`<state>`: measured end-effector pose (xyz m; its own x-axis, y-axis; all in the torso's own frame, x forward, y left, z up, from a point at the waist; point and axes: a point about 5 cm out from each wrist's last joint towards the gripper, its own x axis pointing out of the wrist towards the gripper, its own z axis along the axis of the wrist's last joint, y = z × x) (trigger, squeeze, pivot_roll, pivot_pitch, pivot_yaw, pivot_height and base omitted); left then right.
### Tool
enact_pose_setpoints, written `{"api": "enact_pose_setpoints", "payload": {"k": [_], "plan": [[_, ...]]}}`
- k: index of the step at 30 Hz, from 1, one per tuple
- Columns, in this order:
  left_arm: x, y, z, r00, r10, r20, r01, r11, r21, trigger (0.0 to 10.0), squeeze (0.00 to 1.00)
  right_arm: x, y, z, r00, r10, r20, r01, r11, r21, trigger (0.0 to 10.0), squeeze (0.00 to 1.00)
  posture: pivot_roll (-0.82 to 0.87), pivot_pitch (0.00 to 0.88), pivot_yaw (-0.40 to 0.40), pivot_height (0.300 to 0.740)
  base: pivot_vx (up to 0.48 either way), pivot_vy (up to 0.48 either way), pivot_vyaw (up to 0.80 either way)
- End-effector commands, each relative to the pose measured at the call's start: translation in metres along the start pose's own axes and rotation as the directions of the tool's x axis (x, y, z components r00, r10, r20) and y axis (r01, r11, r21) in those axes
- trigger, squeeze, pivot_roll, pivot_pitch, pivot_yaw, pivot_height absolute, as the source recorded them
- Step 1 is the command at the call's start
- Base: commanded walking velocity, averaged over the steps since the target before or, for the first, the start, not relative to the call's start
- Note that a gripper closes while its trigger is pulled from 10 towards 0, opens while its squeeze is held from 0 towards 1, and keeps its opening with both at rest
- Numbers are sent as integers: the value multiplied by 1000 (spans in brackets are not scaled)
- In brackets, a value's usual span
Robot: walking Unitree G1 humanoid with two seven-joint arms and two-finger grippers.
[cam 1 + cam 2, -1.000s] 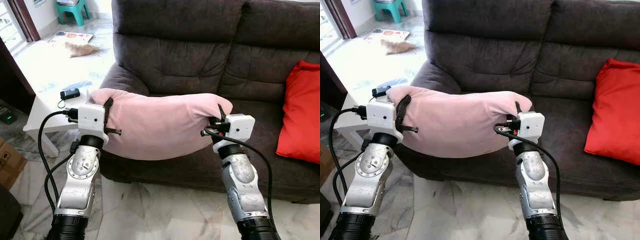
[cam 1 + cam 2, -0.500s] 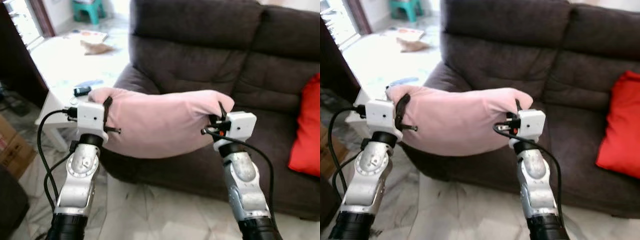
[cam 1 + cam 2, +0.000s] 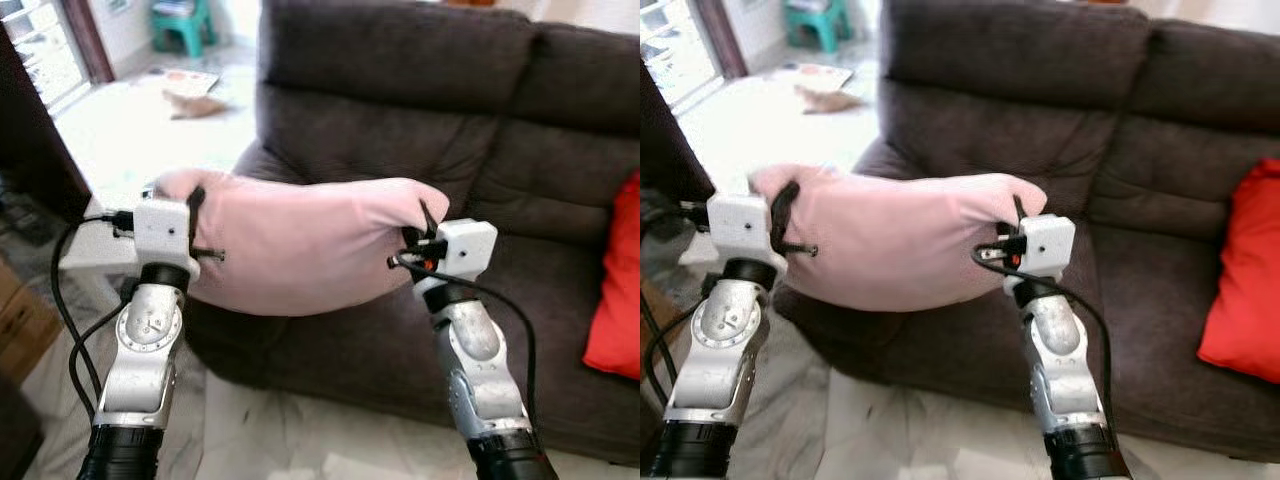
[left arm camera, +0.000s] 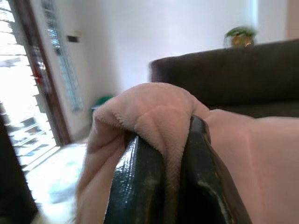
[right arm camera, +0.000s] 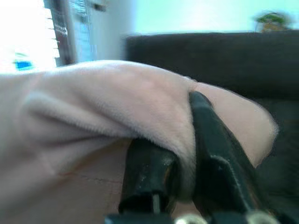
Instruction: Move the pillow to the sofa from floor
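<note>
A pink pillow (image 3: 300,240) hangs in the air between my two arms, in front of the dark brown sofa (image 3: 420,110) and above its left arm and seat edge. My left gripper (image 3: 193,205) is shut on the pillow's left end, its black fingers (image 4: 140,182) pinching a fold of the fabric. At the pillow's right corner my right gripper (image 3: 425,222) is shut on the cloth, with the fingers (image 5: 210,140) clamped over it. The pillow sags in the middle.
A red cushion (image 3: 615,290) leans on the sofa's right seat. A white low table (image 3: 90,250) stands at the left, behind my left arm. A teal stool (image 3: 180,20) and papers (image 3: 185,78) lie on the far floor. Marble floor (image 3: 270,430) is below.
The view has shifted: sofa and red cushion sit further right in the picture. Both grippers stay shut on the pillow, which is held at about the same height.
</note>
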<state>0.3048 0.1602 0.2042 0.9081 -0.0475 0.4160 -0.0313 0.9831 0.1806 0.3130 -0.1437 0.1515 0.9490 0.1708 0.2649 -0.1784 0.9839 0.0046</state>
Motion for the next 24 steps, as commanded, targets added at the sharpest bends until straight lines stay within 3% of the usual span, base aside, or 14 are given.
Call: {"api": "enact_pose_setpoints", "payload": {"k": [1,15,20,24], "plan": [[1,6,7,999,11,32,-12,999,34,10000,0,8,0,24,993,-8,117,7,1000,10,10000,0,6,73,-72,740,292,0,0],[6,11,10,999,20,40,-22,999,43,10000,0,11,3,29,992,4,125,-4,1000,1,10000,0,6,83,-73,740,291,0,0],[6,11,10,999,22,38,-24,999,42,10000,0,10,4,30,992,28,124,-24,999,-39,10000,0,8,83,-74,740,295,0,0],[6,11,10,999,20,37,-21,999,40,10000,0,10,4,28,993,23,115,-20,999,-25,10000,0,8,83,-75,740,296,0,800]]}}
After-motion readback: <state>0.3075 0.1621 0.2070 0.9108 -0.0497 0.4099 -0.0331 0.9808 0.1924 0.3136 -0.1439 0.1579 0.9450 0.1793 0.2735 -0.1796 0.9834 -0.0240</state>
